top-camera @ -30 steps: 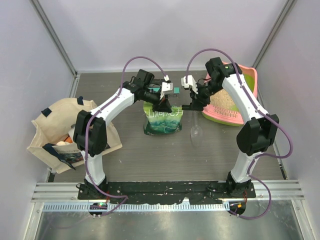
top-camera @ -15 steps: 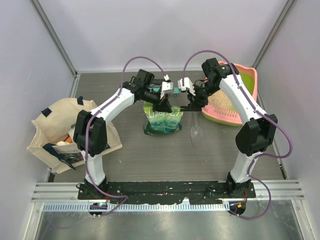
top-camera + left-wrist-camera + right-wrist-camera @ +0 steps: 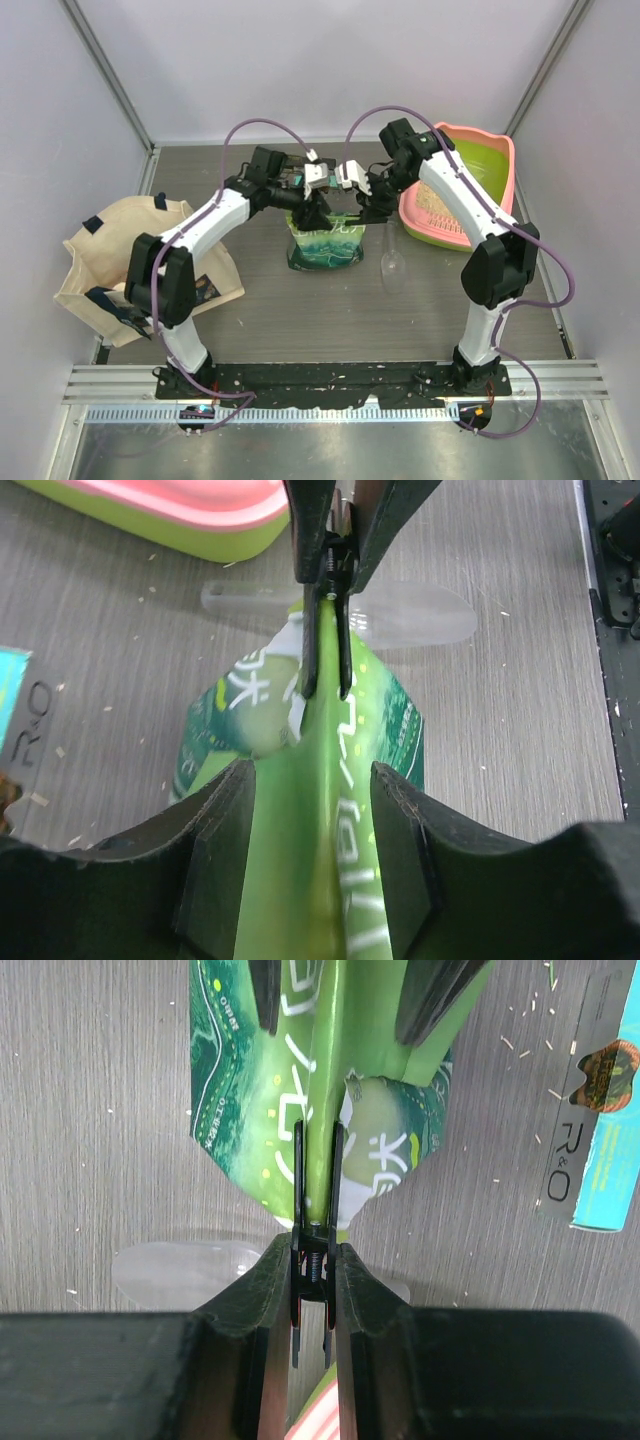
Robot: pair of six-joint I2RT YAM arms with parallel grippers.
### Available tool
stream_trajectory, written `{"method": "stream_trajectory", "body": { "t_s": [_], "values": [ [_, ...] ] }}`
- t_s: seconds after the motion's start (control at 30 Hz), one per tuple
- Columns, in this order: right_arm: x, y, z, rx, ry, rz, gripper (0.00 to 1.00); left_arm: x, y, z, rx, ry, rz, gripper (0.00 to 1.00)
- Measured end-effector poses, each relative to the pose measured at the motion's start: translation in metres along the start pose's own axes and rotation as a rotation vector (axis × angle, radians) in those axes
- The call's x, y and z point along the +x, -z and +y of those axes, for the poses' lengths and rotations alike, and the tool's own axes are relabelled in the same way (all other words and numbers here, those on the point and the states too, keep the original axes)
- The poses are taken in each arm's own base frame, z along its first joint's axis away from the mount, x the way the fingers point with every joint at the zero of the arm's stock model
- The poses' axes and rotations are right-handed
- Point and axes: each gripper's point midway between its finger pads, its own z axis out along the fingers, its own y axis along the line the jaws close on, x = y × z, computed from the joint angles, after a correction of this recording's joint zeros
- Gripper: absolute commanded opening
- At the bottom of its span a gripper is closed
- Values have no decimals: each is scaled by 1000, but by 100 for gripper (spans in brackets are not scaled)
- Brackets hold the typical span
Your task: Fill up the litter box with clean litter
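Note:
The litter box (image 3: 478, 165), pink rim and lime basin, stands at the back right with pale clean litter (image 3: 436, 206) in its near end; its rim also shows in the left wrist view (image 3: 200, 520). A green printed bag (image 3: 325, 242) stands at table centre. My left gripper (image 3: 317, 207) (image 3: 312, 775) is part open around the bag's (image 3: 300, 860) folded top. My right gripper (image 3: 362, 207) (image 3: 315, 1250) is shut on a black clip (image 3: 318, 1222) clamped on the bag's (image 3: 260, 1090) top edge. The clip also shows in the left wrist view (image 3: 326, 610).
A clear plastic scoop (image 3: 392, 266) (image 3: 410, 612) (image 3: 190, 1260) lies on the table between the bag and the litter box. A beige tote bag (image 3: 130, 255) stands at the left. A teal packet (image 3: 592, 1110) (image 3: 20, 715) lies behind the bag.
My right gripper has moved left, away from the litter box, to the bag's top edge. My left arm has shifted a little left, its gripper still at the bag top.

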Motion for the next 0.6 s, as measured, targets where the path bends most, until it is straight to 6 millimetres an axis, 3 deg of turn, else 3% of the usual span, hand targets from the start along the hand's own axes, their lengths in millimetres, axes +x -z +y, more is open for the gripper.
{"method": "stream_trajectory", "body": {
  "t_s": [0.27, 0.6],
  "values": [
    [-15, -14, -1, -22, 19, -3, 1, -3, 44, 7, -113, 14, -15, 53],
    [-28, -24, 1, -36, 4, -25, 1, 3, 48, 5, -134, 31, 1, 53]
  ]
}}
